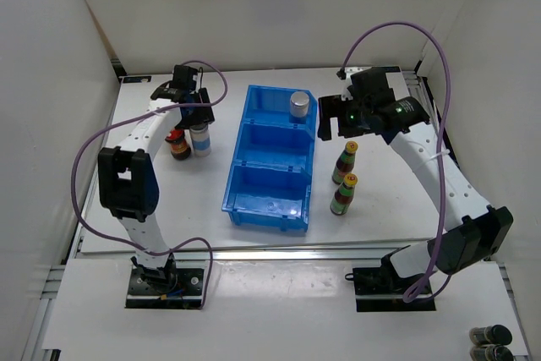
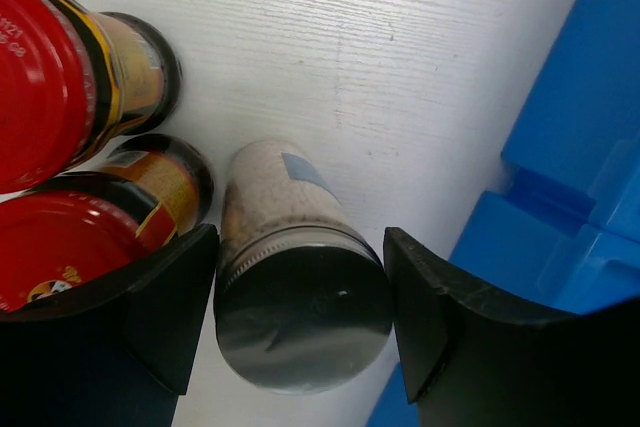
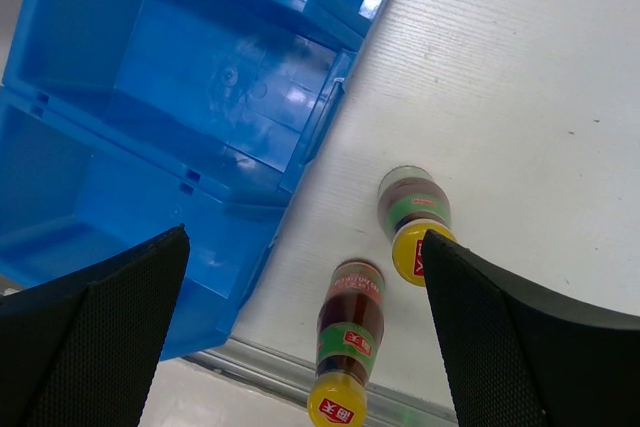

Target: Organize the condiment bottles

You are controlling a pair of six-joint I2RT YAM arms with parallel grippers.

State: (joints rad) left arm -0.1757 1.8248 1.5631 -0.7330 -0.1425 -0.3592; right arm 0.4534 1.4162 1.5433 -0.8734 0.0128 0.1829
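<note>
Left tool (image 1: 197, 117) closing on a silver-capped bottle (image 1: 199, 137), right tool (image 1: 338, 128) hanging wide open

Top view: that bottle stands on the desk (image 1: 194, 196) just left of the blue bin (image 1: 239, 158), right beside a red-capped jar (image 1: 177, 143). A second silver-capped bottle (image 1: 299, 105) sits in the bin's far compartment. Two yellow-capped bottles (image 1: 346, 162) stand upright just right of the bin, near the right tool.
Left wrist: the fingers (image 2: 170, 317) close in on both sides of the bottle's cap, lined up for a grasp. Another red-capped jar (image 2: 40, 77) shows up next to the first one.
Right wrist: the tool is fully released, hovering over the yellow-capped pair and the bin's edge.
</note>
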